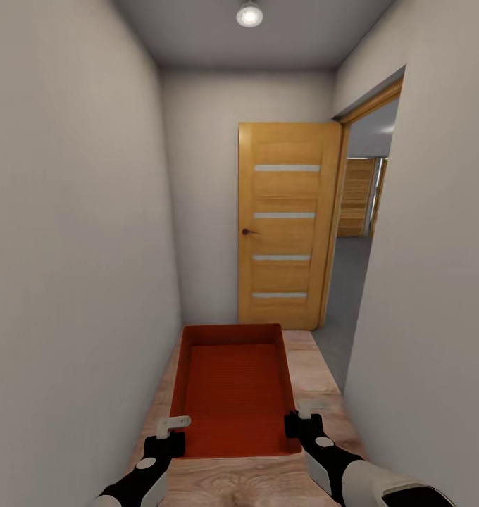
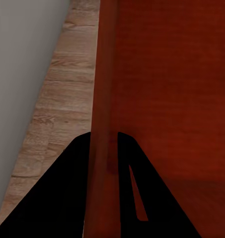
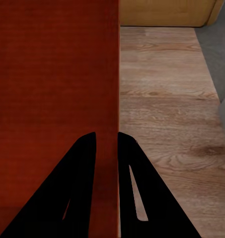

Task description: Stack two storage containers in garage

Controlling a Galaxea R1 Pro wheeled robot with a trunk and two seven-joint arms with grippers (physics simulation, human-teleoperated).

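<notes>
Low in the head view's middle, the storage container (image 1: 232,394) is carried between both arms over the wood-plank hallway floor (image 1: 317,373), the left gripper (image 1: 170,431) pinching its left wall and the right gripper (image 1: 303,417) its right wall; each wrist view shows two fingers (image 2: 67,198) straddling a red wall. Ahead, the open wooden door (image 1: 285,225) leaves a doorway at right-centre onto grey floor (image 1: 345,296). Turning through it likely calls for level, equal grips and clearance from the door frame.
</notes>
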